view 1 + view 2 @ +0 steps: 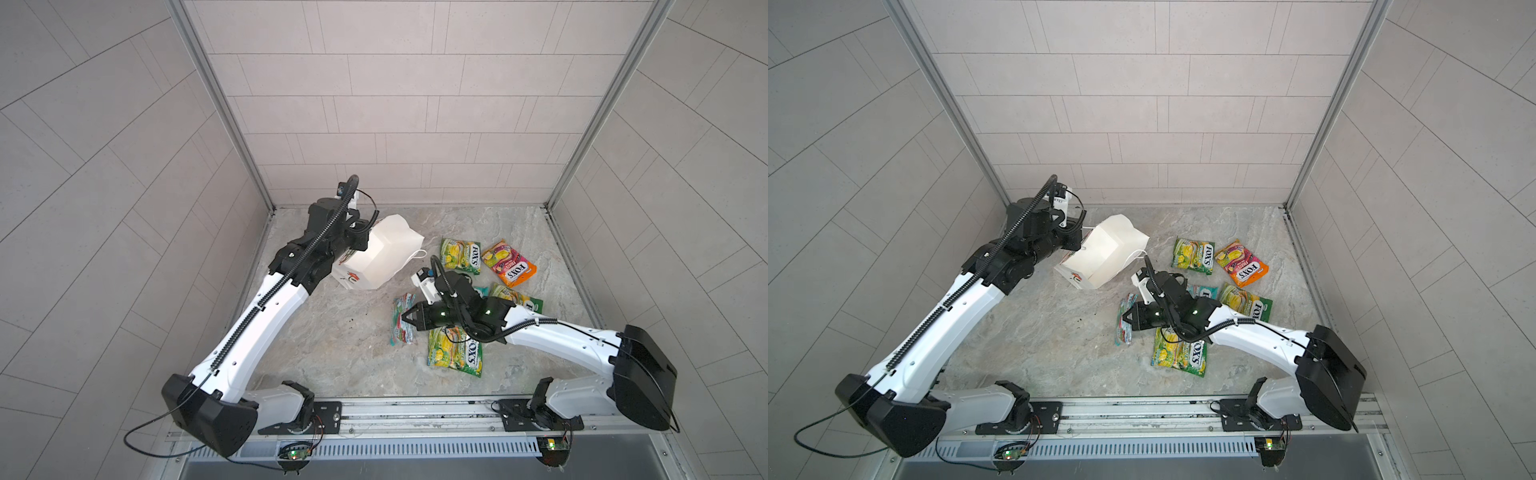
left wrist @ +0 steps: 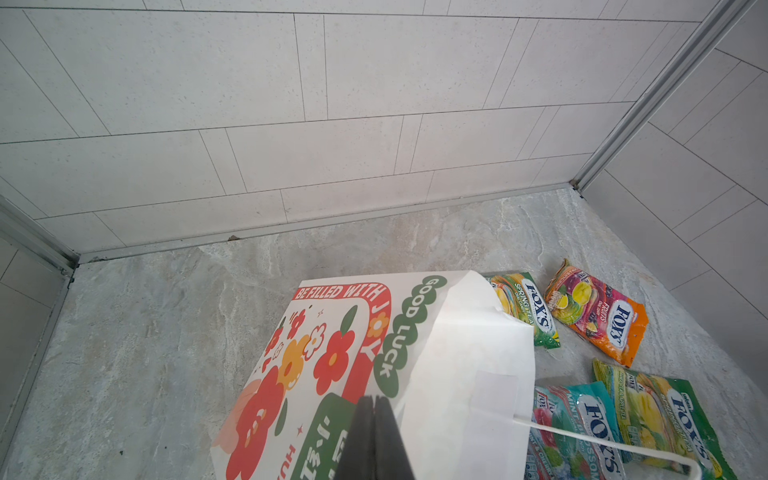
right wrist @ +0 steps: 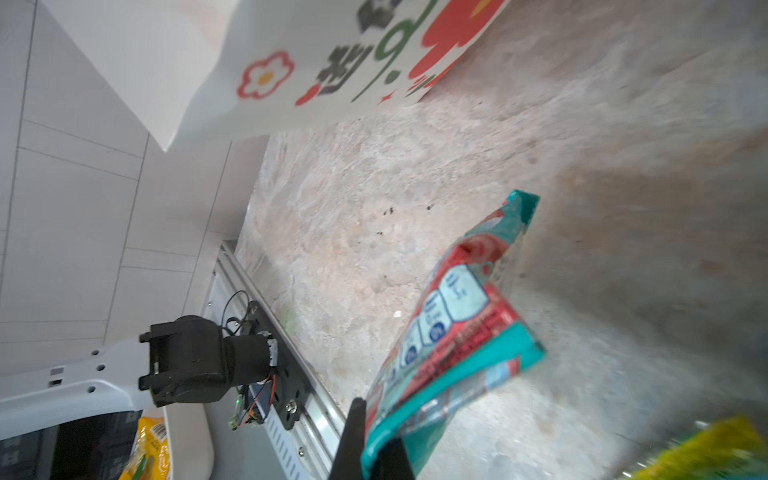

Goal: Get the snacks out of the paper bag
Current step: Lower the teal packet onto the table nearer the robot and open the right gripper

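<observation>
In both top views, a tall white paper bag with red flower print is held tipped over at the back left of the grey marbled table. Its long axis runs from near-left to far-right. The end with the white cord handle points right, toward the snacks. The left gripper is clamped on the bag's upper left edge. Part of the bag's inside can be seen.

Six glossy FOX'S pouches are outside the bag, to its right. At the back lie the far green-yellow pouch and the orange-pink pouch. Nearer are the right green-yellow pouch and the near green-yellow pouch. The other teal-red pouch is mostly hidden under the right arm. The right gripper points left, closed on the gripped teal-red pouch. That pouch stands on edge, its long axis running near to far.

In the left wrist view, the left gripper's black jaws are pressed together on the printed bag. The bag stretches away from them, with four pouches on the table beyond its handle side.

In the right wrist view, the right gripper pinches one end of the gripped teal-red pouch, which extends straight away from the jaws. The bag hangs well apart from it.
</observation>
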Robot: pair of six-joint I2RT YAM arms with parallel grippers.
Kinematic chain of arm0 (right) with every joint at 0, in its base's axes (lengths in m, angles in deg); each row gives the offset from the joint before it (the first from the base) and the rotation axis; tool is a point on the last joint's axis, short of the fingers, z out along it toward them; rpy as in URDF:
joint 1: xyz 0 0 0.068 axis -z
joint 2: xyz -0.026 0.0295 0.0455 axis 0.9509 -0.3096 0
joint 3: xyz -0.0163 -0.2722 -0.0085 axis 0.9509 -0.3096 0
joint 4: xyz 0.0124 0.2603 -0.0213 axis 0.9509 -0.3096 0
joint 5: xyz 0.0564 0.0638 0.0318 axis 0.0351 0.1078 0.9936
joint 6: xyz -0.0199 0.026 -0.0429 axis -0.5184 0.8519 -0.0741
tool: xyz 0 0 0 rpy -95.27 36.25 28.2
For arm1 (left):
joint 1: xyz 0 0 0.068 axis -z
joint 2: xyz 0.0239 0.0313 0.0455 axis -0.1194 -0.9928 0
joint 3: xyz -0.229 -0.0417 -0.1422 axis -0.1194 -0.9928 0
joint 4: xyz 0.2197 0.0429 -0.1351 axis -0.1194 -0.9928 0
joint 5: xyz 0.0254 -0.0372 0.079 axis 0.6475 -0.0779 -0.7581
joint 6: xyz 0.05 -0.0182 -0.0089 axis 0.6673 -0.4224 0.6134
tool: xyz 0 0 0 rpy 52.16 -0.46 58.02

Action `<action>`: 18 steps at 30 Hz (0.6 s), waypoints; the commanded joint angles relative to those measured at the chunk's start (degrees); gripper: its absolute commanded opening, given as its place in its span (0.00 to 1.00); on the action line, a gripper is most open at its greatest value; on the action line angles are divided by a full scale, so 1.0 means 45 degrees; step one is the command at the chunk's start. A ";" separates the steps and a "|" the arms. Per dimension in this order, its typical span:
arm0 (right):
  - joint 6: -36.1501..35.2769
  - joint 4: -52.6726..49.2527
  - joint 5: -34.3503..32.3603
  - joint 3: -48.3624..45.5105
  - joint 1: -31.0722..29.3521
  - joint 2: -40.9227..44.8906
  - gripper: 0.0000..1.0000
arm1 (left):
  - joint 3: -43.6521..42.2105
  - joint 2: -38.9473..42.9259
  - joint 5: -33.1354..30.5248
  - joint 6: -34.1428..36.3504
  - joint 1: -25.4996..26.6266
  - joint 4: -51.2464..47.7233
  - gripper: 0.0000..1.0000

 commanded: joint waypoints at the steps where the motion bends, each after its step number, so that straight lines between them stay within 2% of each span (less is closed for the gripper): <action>1: 0.1050 0.2234 0.0880 0.0022 -0.0350 -0.0494 0.00 | -0.0131 0.0249 0.0008 -0.0051 -0.0082 0.0262 0.00; 6: 0.1152 0.2492 0.1333 -0.0331 -0.0481 -0.1232 0.00 | -0.0151 0.0247 0.0046 -0.0048 -0.0079 0.0263 0.00; 13: 0.1181 0.2638 0.0732 -0.1565 -0.0478 -0.1384 0.00 | -0.0143 0.0242 0.0089 -0.0049 -0.0075 0.0264 0.00; 18: 0.0956 0.1870 0.0072 -0.1980 -0.0478 -0.1423 0.00 | -0.0149 0.0182 0.0165 -0.0087 -0.0085 0.0251 0.00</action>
